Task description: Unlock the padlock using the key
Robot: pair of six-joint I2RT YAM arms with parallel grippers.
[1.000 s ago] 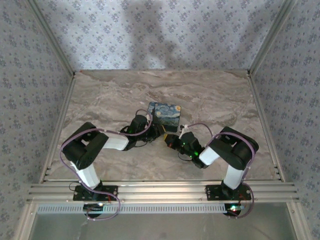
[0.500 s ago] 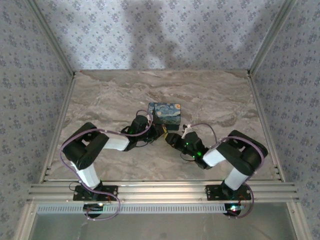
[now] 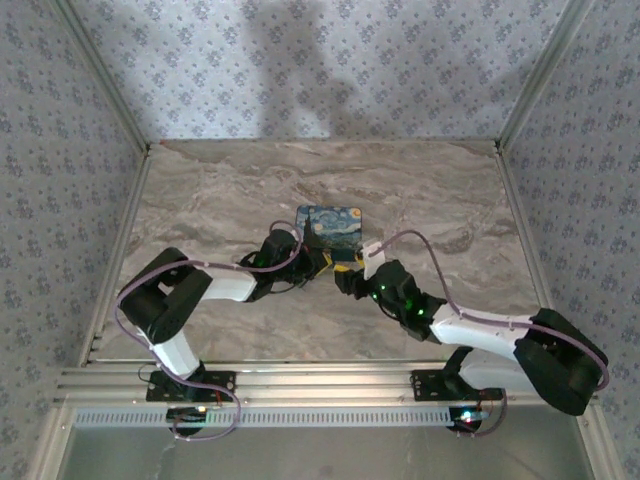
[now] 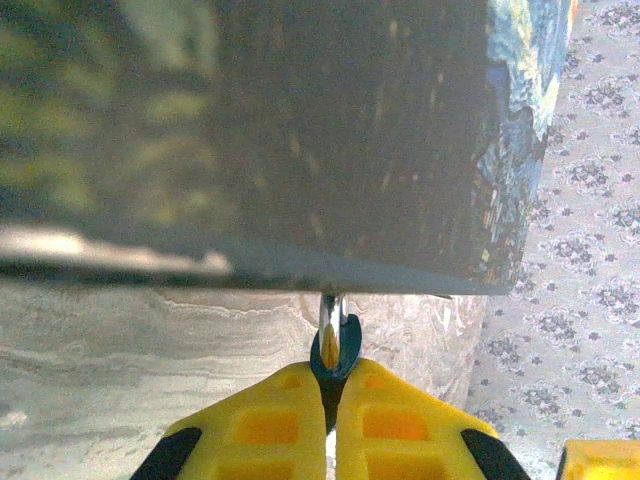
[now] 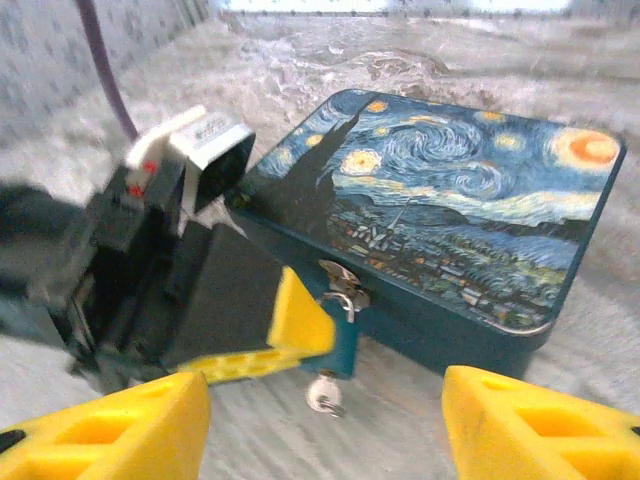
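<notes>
The painted box (image 3: pixel 337 226) is set near the middle of the tabletop (image 3: pixel 220 200). The padlock (image 5: pixel 346 338) is hung from the hasp on the box wall that faces the near edge, and it is clenched between the jaws of the left gripper (image 4: pixel 335 374). The key (image 5: pixel 322 396) is seen just beneath the padlock, its silver head low against the tabletop; whether it is seated in the keyhole cannot be told. The jaws of the right gripper (image 5: pixel 325 378) are released, spread wide near the padlock, and nothing is grasped.
</notes>
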